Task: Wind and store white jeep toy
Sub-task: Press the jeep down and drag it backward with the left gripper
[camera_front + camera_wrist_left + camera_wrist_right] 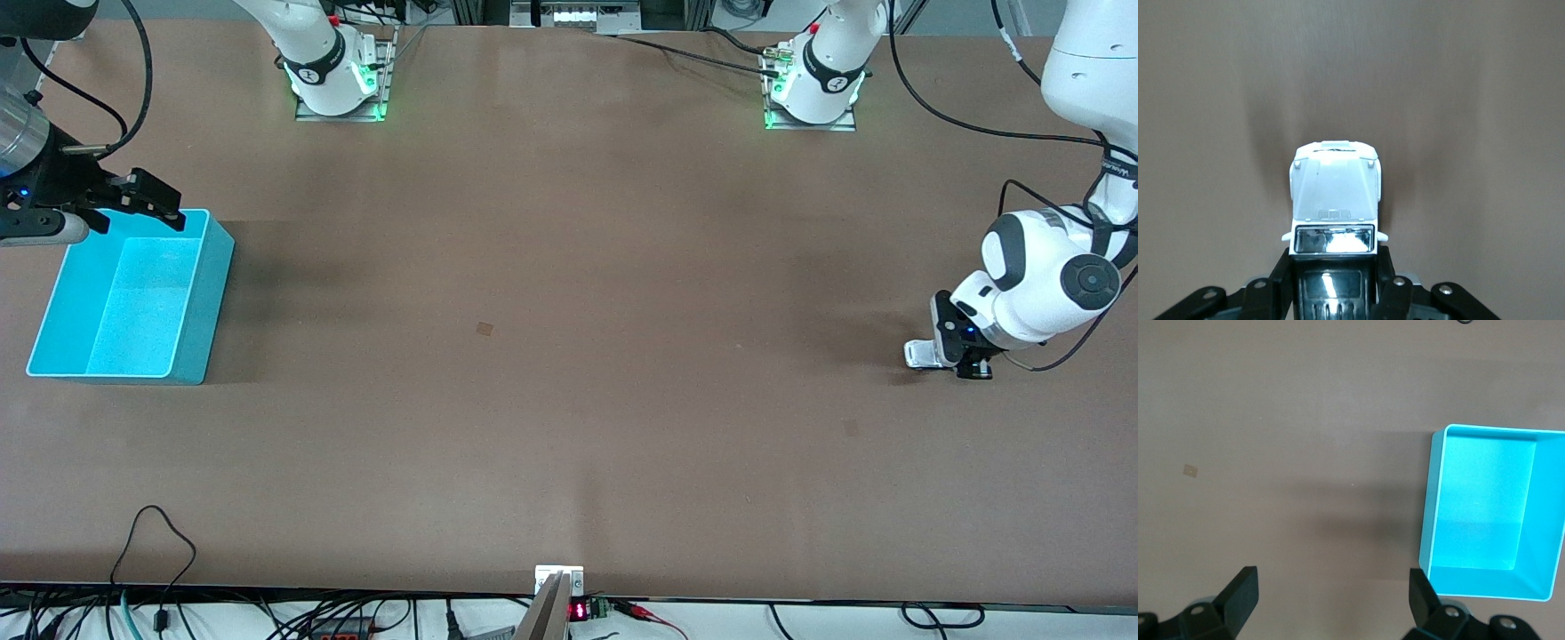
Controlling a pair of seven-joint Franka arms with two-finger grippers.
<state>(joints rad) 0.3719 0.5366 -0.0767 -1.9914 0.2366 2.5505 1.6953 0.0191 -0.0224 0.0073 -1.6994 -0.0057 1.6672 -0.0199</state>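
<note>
The white jeep toy (925,354) is at the left arm's end of the table, low at the table surface. My left gripper (965,360) is shut on its rear part. In the left wrist view the jeep (1335,193) points away from the gripper (1333,267). A black finger presses each side of its black roof, and its white hood sticks out ahead. I cannot tell whether its wheels touch the table. My right gripper (147,200) is open and empty over the edge of the blue bin (213,302). It shows wide open in the right wrist view (1331,593).
The blue bin is empty and stands at the right arm's end of the table; its rim also shows in the right wrist view (1431,513). A small tan mark (484,328) lies near the table's middle. Cables run along the table's near edge.
</note>
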